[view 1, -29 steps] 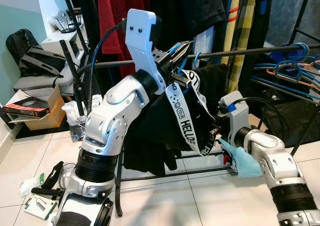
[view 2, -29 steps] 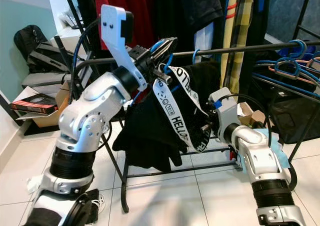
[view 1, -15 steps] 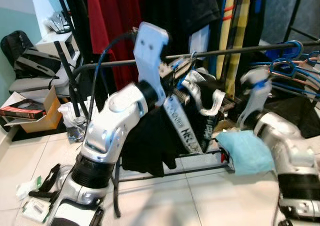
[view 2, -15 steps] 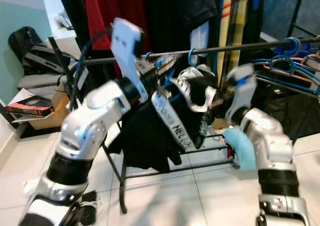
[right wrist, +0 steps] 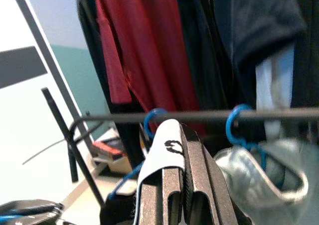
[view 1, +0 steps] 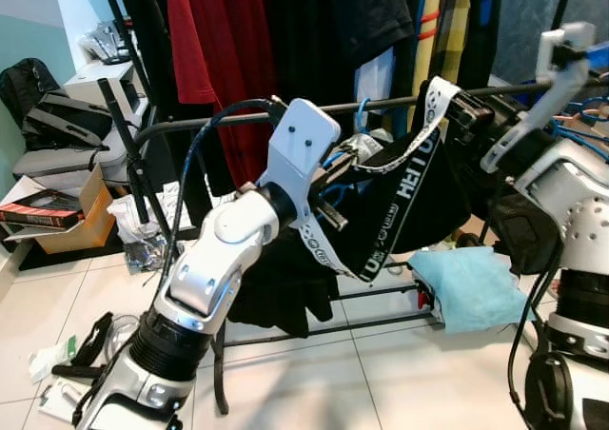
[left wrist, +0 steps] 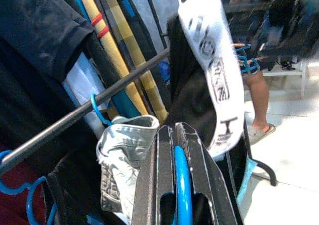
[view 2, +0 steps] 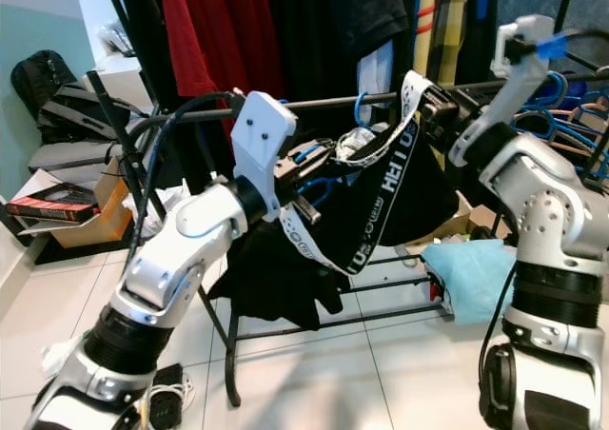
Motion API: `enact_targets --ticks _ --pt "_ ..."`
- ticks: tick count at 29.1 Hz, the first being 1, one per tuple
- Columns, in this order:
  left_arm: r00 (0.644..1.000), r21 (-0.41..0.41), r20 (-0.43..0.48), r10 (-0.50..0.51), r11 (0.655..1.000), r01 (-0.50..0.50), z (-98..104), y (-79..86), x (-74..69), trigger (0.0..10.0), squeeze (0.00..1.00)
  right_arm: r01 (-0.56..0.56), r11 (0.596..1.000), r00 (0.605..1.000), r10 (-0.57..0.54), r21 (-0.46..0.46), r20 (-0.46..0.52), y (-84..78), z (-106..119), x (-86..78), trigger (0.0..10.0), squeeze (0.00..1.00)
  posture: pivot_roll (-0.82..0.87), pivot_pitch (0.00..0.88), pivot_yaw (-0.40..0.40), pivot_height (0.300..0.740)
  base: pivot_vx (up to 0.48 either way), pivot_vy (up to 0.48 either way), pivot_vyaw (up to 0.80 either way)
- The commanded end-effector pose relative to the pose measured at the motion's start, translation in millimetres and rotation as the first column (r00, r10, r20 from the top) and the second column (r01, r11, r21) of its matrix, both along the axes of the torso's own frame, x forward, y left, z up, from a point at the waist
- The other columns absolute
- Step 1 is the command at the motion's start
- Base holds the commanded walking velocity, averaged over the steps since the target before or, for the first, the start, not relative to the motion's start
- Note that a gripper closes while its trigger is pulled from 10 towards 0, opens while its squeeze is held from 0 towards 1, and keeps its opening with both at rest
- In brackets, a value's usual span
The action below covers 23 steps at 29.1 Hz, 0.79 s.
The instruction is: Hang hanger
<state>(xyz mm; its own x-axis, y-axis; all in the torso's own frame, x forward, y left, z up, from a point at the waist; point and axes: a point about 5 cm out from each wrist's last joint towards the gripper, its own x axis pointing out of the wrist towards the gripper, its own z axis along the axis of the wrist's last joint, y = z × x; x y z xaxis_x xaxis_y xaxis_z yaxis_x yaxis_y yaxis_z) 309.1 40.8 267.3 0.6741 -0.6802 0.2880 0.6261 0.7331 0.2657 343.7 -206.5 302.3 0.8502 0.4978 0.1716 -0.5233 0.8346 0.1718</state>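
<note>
The thin blue plastic hanger (left wrist: 183, 185) is mostly hidden between the black fingers and cut off at six o'clock. A person's bare leg (left wrist: 257, 103) at three o'clock looks blurry.

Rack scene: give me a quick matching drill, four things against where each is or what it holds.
1. left gripper
2. right gripper
3. light blue cloth
4. book

a. lying on a cardboard box
b. shut on the white printed strap
c. on the floor under the rack
d. shut on the blue hanger

Pairs: 1-d, 2-b, 3-c, 4-a
</note>
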Motion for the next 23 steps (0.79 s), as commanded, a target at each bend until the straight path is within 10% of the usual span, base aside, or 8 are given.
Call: enact_targets --ticks 1,6,9,13,23 --pt "0.999 -0.025 -0.020 -0.032 0.999 0.031 -3 -2.9 -2.6 10.0 0.00 0.000 1.000 0.998 -0.002 -0.031 -0.067 7.2 -12 4.1 0.0 0.00 -0.10 0.000 0.068 0.740 0.000 0.000 0.00" --pt "0.992 -0.067 0.011 -0.129 0.989 0.130 6 -10.5 -12.1 10.0 0.00 0.073 0.993 0.981 -0.089 -0.096 -0.173 2.8 -38 11.3 0.0 0.00 -0.10 0.000 0.068 0.740 0.000 0.000 0.00" --pt "0.972 -0.063 0.024 -0.234 0.970 0.235 6 -15.2 -24.3 10.0 0.00 0.227 0.948 0.937 -0.275 -0.223 -0.217 -32.2 -54 17.1 0.0 0.00 -0.09 0.000 0.063 0.740 0.000 0.000 0.00" --pt "0.981 -0.012 0.007 -0.192 0.981 0.192 -2 -8.0 -19.3 10.0 0.00 0.340 0.863 0.880 -0.432 -0.375 -0.198 -64.5 -63 14.4 0.0 0.00 -0.09 0.000 0.060 0.740 0.000 0.000 0.00" --pt "0.991 0.038 -0.028 -0.130 0.991 0.131 -10 1.2 -10.7 10.0 0.00 0.429 0.797 0.836 -0.528 -0.425 -0.147 -81.2 -63 10.9 0.0 0.00 -0.09 0.000 0.061 0.740 0.000 0.000 0.00"
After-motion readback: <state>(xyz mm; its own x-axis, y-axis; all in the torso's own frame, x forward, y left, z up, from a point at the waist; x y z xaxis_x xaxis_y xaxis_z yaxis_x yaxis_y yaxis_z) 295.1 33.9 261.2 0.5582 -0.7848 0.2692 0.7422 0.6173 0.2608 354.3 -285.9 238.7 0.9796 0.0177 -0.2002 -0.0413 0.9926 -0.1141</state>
